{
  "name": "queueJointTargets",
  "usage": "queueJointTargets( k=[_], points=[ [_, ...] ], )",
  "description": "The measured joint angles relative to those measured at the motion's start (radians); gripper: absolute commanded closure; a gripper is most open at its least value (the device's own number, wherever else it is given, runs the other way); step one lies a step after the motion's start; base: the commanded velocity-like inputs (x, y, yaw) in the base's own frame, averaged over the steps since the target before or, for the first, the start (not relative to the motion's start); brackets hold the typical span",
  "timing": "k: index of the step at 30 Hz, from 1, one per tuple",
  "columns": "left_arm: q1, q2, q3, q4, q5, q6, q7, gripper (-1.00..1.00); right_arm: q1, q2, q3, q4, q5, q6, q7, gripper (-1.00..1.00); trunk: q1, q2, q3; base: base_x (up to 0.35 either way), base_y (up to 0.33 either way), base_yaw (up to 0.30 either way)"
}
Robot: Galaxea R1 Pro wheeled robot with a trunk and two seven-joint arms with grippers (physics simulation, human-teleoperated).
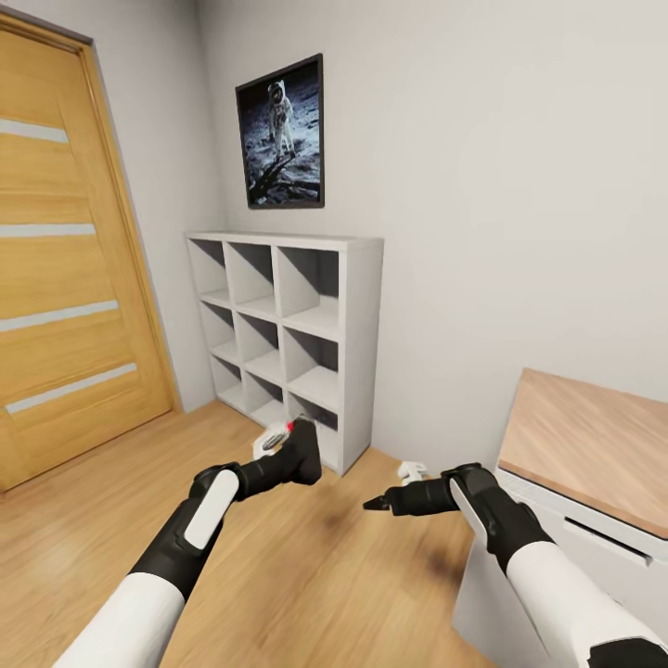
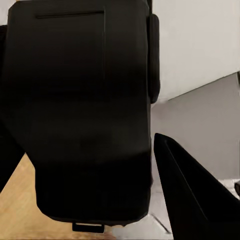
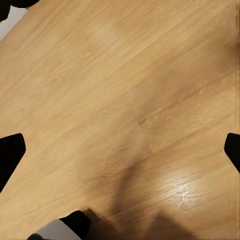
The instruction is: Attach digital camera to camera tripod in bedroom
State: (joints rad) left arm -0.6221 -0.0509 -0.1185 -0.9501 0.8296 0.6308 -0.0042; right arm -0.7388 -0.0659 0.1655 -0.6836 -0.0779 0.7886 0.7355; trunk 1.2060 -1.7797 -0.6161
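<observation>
Both arms reach forward, low over the wood plank floor (image 1: 306, 575). The left tool (image 1: 299, 456) is clamped on the matte, boxy digital camera (image 2: 80, 110); the right tool (image 1: 378, 505) has its fingers apart.

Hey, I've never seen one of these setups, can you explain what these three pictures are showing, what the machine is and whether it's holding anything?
This is a simulated two-armed robot on wheels. The large picture looks down from its head: both arms reach forward over a wood floor, facing a white cube shelf, a wooden door and a framed astronaut picture. The other two pictures come from cameras near each wrist. The left tool is shut on the digital camera, a black box with a red button; up close it looms large in the left wrist picture. The right tool holds nothing, its fingers spread above bare floor. A wood-topped white cabinet stands on the right.
</observation>
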Motion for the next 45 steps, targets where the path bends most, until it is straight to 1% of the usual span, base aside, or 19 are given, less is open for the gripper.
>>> queueJointTargets(
  k=[2, 3, 5, 6, 10, 19, 25, 29, 32, 36, 39, 41, 43, 44, 45],
  points=[
    [0.000, -0.002, 0.001, 0.001, -0.024, 0.005, 0.071, 1.00, 0.000, 0.003, 0.003, 0.000, 0.000, -0.002, -0.005, -1.00, -0.008, 0.014, 0.006, 0.000, 0.000, 0.000],
    [0.000, -0.004, 0.003, 0.002, -0.034, 0.008, 0.130, 1.00, 0.000, 0.006, 0.004, 0.000, 0.001, -0.004, -0.008, -1.00, -0.012, 0.021, 0.009, 0.000, 0.000, 0.000],
    [0.000, -0.005, 0.004, 0.001, -0.030, 0.008, 0.202, 1.00, 0.000, 0.007, 0.005, 0.001, 0.002, -0.004, -0.011, -1.00, -0.019, 0.035, 0.016, 0.000, 0.000, 0.000],
    [0.000, -0.006, 0.005, 0.000, -0.029, 0.008, 0.229, 1.00, 0.000, 0.006, 0.005, 0.001, 0.002, -0.005, -0.012, -1.00, -0.023, 0.042, 0.019, 0.000, 0.000, 0.000],
    [0.000, -0.008, 0.006, -0.001, -0.026, 0.008, 0.272, 1.00, 0.000, 0.003, 0.004, 0.002, 0.000, -0.004, -0.014, -1.00, -0.038, 0.070, 0.031, 0.000, 0.000, 0.000],
    [0.000, -0.008, 0.006, 0.002, -0.027, 0.004, 0.280, 1.00, 0.000, 0.010, 0.007, 0.011, 0.002, -0.005, -0.023, -1.00, -0.073, 0.133, 0.060, 0.000, 0.000, 0.000],
    [0.000, -0.007, 0.005, 0.004, -0.029, 0.004, 0.281, 1.00, 0.000, 0.012, 0.006, 0.013, 0.003, -0.005, -0.042, -1.00, -0.096, 0.175, 0.078, 0.000, 0.000, 0.000],
    [0.000, -0.007, 0.005, 0.005, -0.028, 0.002, 0.281, 1.00, 0.000, 0.013, 0.004, 0.014, 0.012, -0.004, -0.069, -1.00, -0.111, 0.203, 0.091, 0.000, 0.000, 0.000],
    [0.000, -0.007, 0.004, 0.005, -0.026, -0.001, 0.281, 1.00, 0.000, 0.013, 0.003, 0.014, 0.014, -0.003, -0.075, -1.00, -0.123, 0.224, 0.100, 0.000, 0.000, 0.000],
    [0.000, -0.007, 0.004, 0.005, -0.026, -0.005, 0.281, 1.00, 0.000, 0.009, 0.001, 0.010, 0.003, 0.003, -0.068, -1.00, -0.138, 0.252, 0.113, 0.000, 0.000, 0.000],
    [0.000, -0.005, 0.004, 0.010, -0.012, 0.000, 0.268, 1.00, 0.001, 0.010, 0.001, 0.022, 0.003, 0.002, -0.072, -1.00, -0.150, 0.273, 0.122, 0.000, 0.000, 0.000],
    [0.000, -0.004, 0.005, 0.052, -0.011, 0.007, 0.263, 1.00, 0.001, 0.005, 0.002, 0.071, 0.006, -0.002, -0.077, -1.00, -0.157, 0.287, 0.128, 0.000, 0.000, 0.000],
    [0.000, 0.002, 0.005, 0.132, -0.014, 0.013, 0.263, 1.00, 0.001, 0.003, 0.002, 0.191, 0.010, -0.020, -0.082, -1.00, -0.165, 0.301, 0.135, 0.000, 0.000, 0.000],
    [0.000, 0.003, 0.005, 0.152, -0.012, 0.012, 0.264, 1.00, 0.001, 0.005, 0.002, 0.223, 0.010, -0.031, -0.083, -1.00, -0.169, 0.308, 0.138, 0.000, 0.000, 0.000],
    [0.000, 0.005, 0.005, 0.196, -0.017, 0.012, 0.267, 1.00, 0.001, 0.007, 0.005, 0.287, 0.013, -0.067, -0.085, -1.00, -0.172, 0.315, 0.141, 0.000, 0.000, 0.000]
  ],
)
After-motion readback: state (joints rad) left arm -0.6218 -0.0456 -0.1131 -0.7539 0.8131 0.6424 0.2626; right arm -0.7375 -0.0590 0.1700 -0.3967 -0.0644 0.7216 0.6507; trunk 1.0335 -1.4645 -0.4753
